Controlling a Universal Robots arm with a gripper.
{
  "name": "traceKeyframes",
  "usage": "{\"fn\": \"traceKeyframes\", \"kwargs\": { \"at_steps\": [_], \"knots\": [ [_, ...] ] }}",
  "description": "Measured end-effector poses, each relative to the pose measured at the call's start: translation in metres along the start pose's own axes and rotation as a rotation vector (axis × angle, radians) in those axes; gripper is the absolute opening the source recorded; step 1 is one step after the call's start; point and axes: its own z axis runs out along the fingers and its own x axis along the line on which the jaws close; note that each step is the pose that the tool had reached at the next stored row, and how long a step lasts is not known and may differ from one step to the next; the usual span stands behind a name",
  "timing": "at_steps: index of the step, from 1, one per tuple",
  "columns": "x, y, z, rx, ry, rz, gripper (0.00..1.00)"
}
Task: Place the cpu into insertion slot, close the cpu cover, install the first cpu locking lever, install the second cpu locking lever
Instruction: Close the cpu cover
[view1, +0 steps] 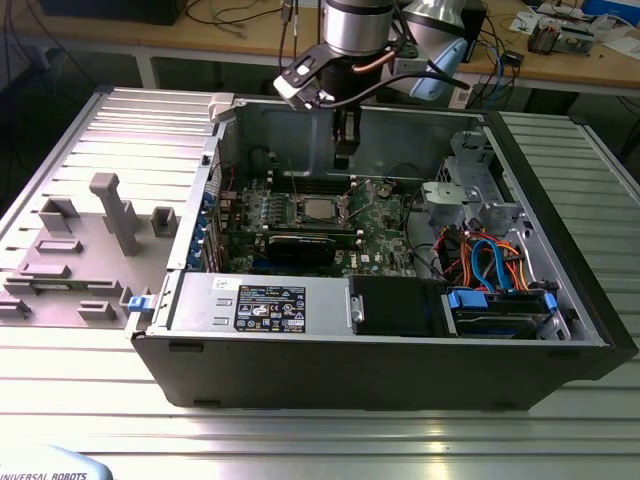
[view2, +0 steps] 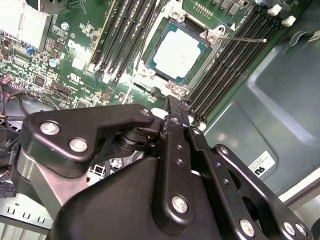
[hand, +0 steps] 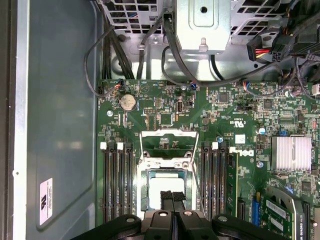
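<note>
Hand (view1: 345, 150): fingers (hand: 172, 199) pressed together, nothing seen between them. It hangs inside the open computer case (view1: 350, 370), above the motherboard (hand: 225, 125) and well above the socket, touching nothing.

Cpu (view2: 179, 52): silver-topped, lying flat in the insertion slot (view2: 148, 64), uncovered; partly hidden behind the fingertips in the first wrist view.

Cpu cover (hand: 169, 133): silvery frame, tipped up open on the side of the slot toward the exterior view's right, not over the chip.

Locking lever (view2: 243, 38): thin wire rod, unlatched, jutting out over the memory slots (view2: 230, 65) beside the socket.

Worktop (view1: 300, 440): slatted metal, carries the case.

Hazards, as judged:
- A push on the cover off its centre may let the fingertips slide from the thin plate and strike the bare chip.
- A chip not fully settled would be pressed askew onto the socket contacts.
- The springy lever may slip from smooth fingers and snap back.
- The memory slots flank the socket closely and may snag the hand's linkage.
</note>
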Motion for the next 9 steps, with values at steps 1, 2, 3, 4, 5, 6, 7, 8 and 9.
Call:
{"fn": "traceKeyframes", "kwargs": {
  "at_steps": [1, 2, 3, 4, 5, 6, 7, 8, 9],
  "knots": [
    [0.0, 0.0008, 0.0, 0.0, 0.0, 0.0, 0.11],
    [0.0, 0.0014, 0.0, 0.0, 0.0, 0.0, 0.11],
    [0.0, 0.002, 0.0, 0.0, 0.0, 0.0, 0.11],
    [0.0, 0.0025, 0.0, 0.0, 0.0, 0.0, 0.11],
    [0.0, 0.0031, 0.0001, 0.0, 0.0, 0.0, 0.11],
    [0.0, 0.0039, 0.0001, 0.0, 0.0, 0.0, 0.11],
    [-0.0001, 0.0044, 0.0001, 0.0, 0.0, 0.0, 0.11],
    [-0.0001, 0.0054, 0.0001, -0.0001, 0.0, 0.0, 0.11],
    [-0.0001, 0.0061, 0.0001, 0.0, 0.0, 0.0, 0.11]
  ]
}}
